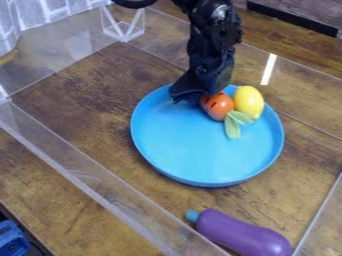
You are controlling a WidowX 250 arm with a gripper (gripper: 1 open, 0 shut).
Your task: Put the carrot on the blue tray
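The blue tray (187, 150) lies in the middle of the wooden table. The carrot (218, 103), orange with a green leafy top pointing towards the front right, rests on the tray's far part, touching a yellow round fruit (249, 98). My black gripper (206, 92) comes down steeply from above onto the carrot's far left end. Its fingers are closed around that end and partly hide it.
A purple eggplant (243, 236) lies on the table near the front right. Clear plastic walls (80, 160) run along the left, front and back of the workspace. Bare wood surrounds the tray.
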